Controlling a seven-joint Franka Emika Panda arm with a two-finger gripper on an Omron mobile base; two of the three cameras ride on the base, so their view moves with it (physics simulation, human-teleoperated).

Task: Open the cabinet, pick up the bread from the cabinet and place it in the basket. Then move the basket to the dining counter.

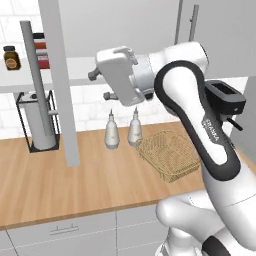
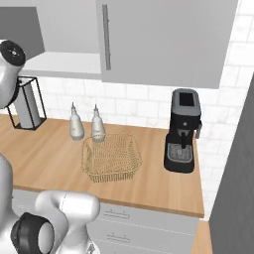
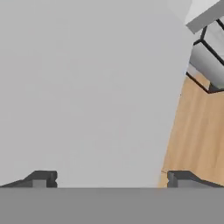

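Observation:
The cabinet's left door (image 1: 61,90) stands swung open, edge-on to me, with its long bar handle (image 1: 36,75) on the far side. The right door (image 2: 163,39) is shut. A pale inner shelf (image 1: 80,70) shows behind the open door. My gripper (image 1: 99,85) hangs open and empty just right of that door, level with the shelf, and faces the door's grey inner face (image 3: 87,87); its fingertips (image 3: 41,178) stand wide apart. The tan open-weave basket (image 1: 167,152) (image 2: 110,156) lies empty on the wood worktop. The bread is hidden. The dining counter is out of view.
Two pale bottles (image 1: 111,131) (image 2: 75,124) stand just behind the basket. A black wire stand (image 1: 37,125) is at the back left, and a black coffee machine (image 2: 182,131) stands right of the basket. A dark-lidded jar (image 1: 11,57) and red items (image 1: 40,50) sit on the shelf's left.

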